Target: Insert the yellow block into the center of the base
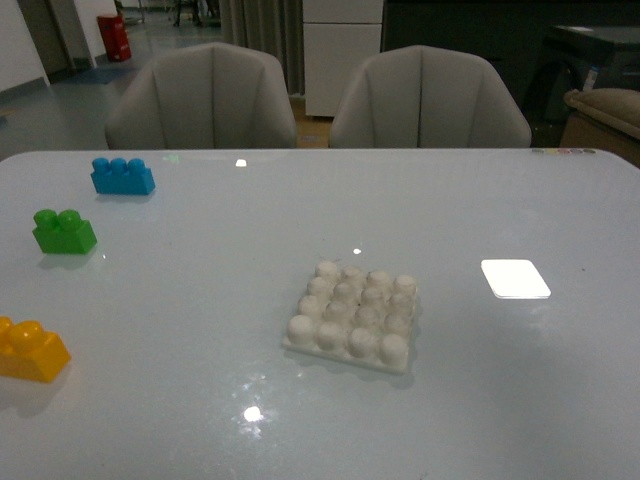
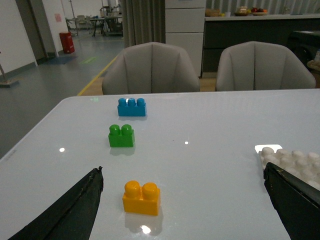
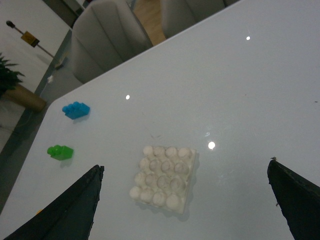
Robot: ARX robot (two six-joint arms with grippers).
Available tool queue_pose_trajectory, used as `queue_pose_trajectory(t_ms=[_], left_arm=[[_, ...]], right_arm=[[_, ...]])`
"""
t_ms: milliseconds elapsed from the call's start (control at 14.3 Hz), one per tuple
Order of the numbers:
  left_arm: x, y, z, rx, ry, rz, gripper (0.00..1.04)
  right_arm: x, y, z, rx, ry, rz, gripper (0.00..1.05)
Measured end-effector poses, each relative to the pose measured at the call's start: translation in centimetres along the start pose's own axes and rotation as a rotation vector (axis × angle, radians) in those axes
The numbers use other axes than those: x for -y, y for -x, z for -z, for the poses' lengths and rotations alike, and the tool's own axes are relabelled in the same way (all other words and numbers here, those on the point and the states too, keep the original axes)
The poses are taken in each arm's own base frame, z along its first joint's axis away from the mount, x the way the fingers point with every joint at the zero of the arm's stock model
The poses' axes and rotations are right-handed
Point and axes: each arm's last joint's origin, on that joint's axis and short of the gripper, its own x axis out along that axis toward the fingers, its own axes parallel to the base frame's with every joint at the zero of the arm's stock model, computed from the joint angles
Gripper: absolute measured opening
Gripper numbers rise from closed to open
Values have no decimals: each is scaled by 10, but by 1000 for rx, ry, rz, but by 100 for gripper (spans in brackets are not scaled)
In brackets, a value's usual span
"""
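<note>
Status: base (image 1: 352, 318) sits flat on the table (image 1: 300, 200), roughly mid-table in the front view, with its 4x4 studs facing up. Yellow block (image 1: 32, 350) is well apart from the base, far to its left and slightly nearer to us. It stands studs up on the table and is not yet on the base.

Green brick (image 1: 64, 231) is also far left of the base, but further from us than the base. Blue brick (image 1: 122, 176) is left of the base too, and further back again. We read the three bricks as a loose row running away from us, none touching. A flat bright white rectangle (image 1: 515, 278) lies near the base on its right, slightly further back.

We see neither arm in the front view.

Left gripper (image 2: 183, 172) has its jaws spread wide and holds nothing. The yellow block shows on the table between its dark fingers (image 2: 70, 210) and touches neither. An edge of the base shows by the other finger.

Right gripper (image 3: 185, 166) is likewise wide apart and empty, above the table, with the base showing between its fingers (image 3: 65, 210).

Two grey chairs (image 1: 205, 100) stand behind the table, beyond the base.
</note>
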Motion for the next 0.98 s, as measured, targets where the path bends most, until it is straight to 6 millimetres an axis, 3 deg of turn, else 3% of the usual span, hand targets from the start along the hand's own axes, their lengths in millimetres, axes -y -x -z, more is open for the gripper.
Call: queue_pose_trajectory(t_ms=[210, 349, 419, 489, 699, 978], left_arm=[[0, 0, 0, 0, 0, 0, 98], [0, 0, 0, 0, 0, 0, 98], [0, 0, 0, 0, 0, 0, 98], [0, 0, 0, 0, 0, 0, 98], [0, 0, 0, 0, 0, 0, 98], [0, 0, 0, 0, 0, 0, 98]], right_arm=[[-36, 57, -1, 151, 34, 10, 98], [-52, 65, 1, 238, 119, 40, 97], [-53, 70, 3, 394, 227, 70, 85], [-42, 79, 18, 442, 378, 119, 68], [-35, 82, 29, 434, 436, 142, 57], [-4, 88, 59, 424, 503, 166, 8]])
